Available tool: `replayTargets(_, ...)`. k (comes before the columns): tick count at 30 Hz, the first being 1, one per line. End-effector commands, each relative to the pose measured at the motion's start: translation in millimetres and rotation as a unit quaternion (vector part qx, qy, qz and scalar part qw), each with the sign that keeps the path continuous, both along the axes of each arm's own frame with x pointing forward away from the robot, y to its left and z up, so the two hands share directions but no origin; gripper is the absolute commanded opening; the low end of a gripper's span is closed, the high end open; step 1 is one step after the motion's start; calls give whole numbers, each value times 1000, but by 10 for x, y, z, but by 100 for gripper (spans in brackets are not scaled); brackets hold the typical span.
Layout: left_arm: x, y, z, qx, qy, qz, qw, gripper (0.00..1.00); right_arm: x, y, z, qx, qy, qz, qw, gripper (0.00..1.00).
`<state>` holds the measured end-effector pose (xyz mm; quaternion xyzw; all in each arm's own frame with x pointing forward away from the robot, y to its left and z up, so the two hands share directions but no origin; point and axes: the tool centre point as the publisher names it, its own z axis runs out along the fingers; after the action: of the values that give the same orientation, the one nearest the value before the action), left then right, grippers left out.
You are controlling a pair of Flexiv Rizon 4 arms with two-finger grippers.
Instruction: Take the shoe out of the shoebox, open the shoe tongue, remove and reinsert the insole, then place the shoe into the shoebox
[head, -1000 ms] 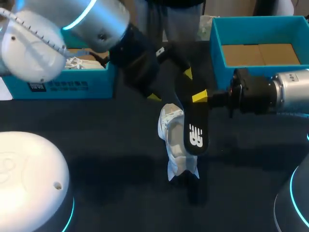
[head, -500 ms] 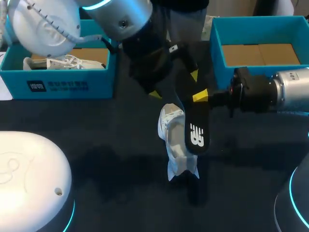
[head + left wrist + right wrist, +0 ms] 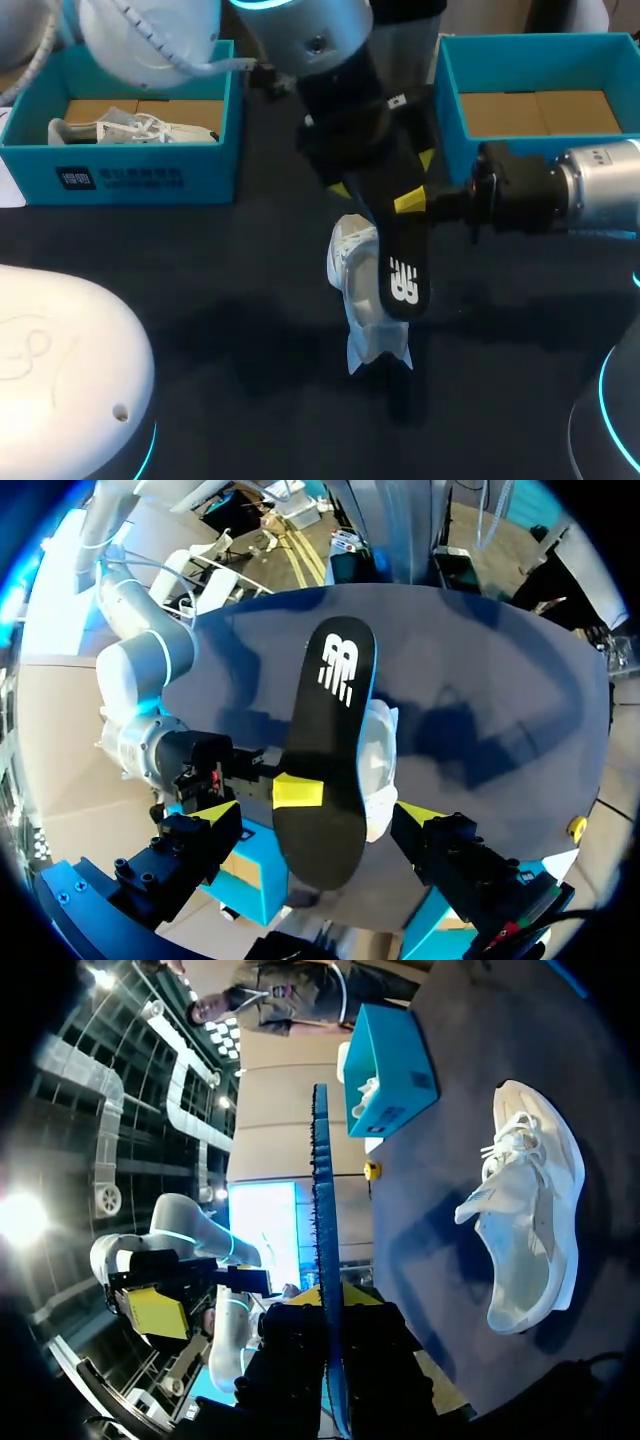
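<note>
Sitting at tabletop's far left corner: left shoebox [image 3: 120, 178], second shoe [image 3: 110, 130] lying inside. Over tabletop's middle, left gripper [image 3: 318, 815] is hovering, fingers spread either side of black insole [image 3: 403, 280], not touching it. Under insole, white shoe [image 3: 358, 290] is resting at tabletop's middle. From right, right gripper [image 3: 330, 1305] is pinching insole's edge. At far right corner, right shoebox [image 3: 448, 90] is showing cardboard floor.
</note>
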<state>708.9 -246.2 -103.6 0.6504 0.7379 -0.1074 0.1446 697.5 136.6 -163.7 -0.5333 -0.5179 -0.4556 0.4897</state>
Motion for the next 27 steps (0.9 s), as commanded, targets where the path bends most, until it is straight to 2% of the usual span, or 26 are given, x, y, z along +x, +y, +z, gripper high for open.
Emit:
replayTargets(1, 42, -116, -11, 69, 8, -1, 998, 100, 21, 23, -8, -1, -1, 1, 1000, 0)
replayTargets(16, 117, -113, -58, 86, 24, 0, 996, 100, 57, 15, 1, -1, -7, -7, 1000, 0)
replayTargets(27, 123, -162, 26, 80, 23, -12, 996, 100, 99, 23, -1, 1, -8, -4, 1000, 0)
